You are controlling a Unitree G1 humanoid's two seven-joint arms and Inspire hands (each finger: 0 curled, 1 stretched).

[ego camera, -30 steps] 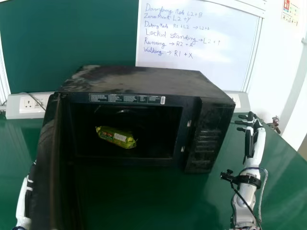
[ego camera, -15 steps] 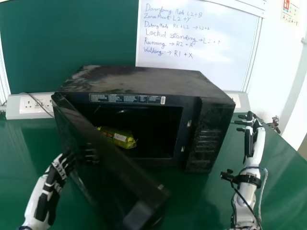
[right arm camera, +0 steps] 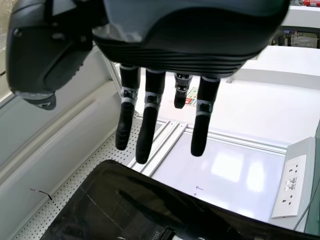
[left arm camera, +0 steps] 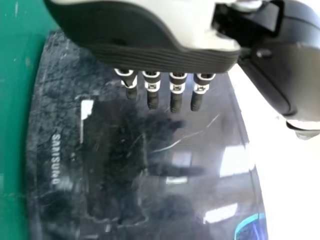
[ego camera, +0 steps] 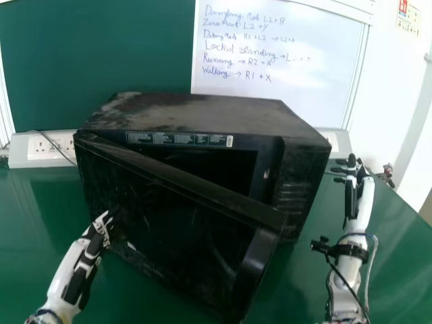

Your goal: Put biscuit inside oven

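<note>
The door (ego camera: pixel 169 223) may be left ajar if pushed too weakly by the spread left hand (ego camera: pixel 82 260); the right hand (ego camera: pixel 351 196) is partly curled.

Oven (ego camera: pixel 202 111) on table (ego camera: pixel 34 223), door (ego camera: pixel 182 229) in front, writing board (ego camera: pixel 277 91) behind

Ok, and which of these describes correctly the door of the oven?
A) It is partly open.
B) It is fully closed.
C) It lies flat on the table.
A: the door stands at an angle to the oven, with part of the dark interior showing above its top edge, and the left hand is at its outer face.
</note>
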